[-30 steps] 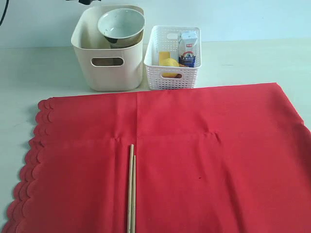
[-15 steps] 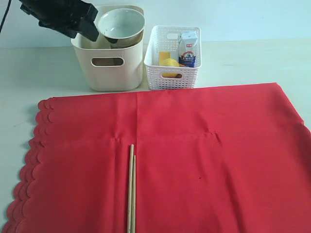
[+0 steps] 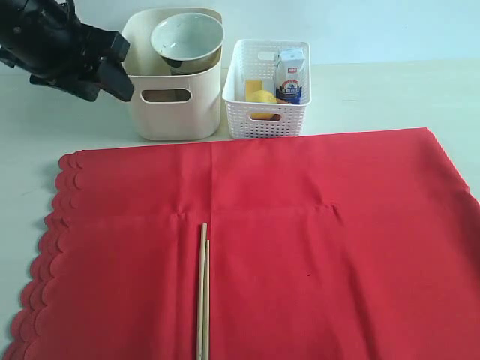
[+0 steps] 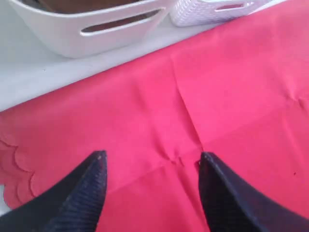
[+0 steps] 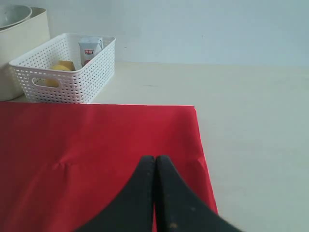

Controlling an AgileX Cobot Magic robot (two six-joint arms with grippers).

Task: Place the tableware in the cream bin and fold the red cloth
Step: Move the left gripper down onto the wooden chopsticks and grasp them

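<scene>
One large red fabric cloth (image 3: pixel 300 225) lay flat. The left gripper (image 4: pixel 152 157) had swung off the one tall cream plastic bin (image 3: pixel 176 112), jaws wide, empty. One white round bowl (image 3: pixel 187 36) sat in it; two wooden chopsticks (image 3: pixel 202 292) lay on the cloth. The right gripper (image 5: pixel 155 160) was closed, empty.

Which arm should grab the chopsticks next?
Probably left. Left fingers are open beside the cream bin, toward the chopsticks on the red cloth; right fingers are shut near its opposite edge.
</scene>
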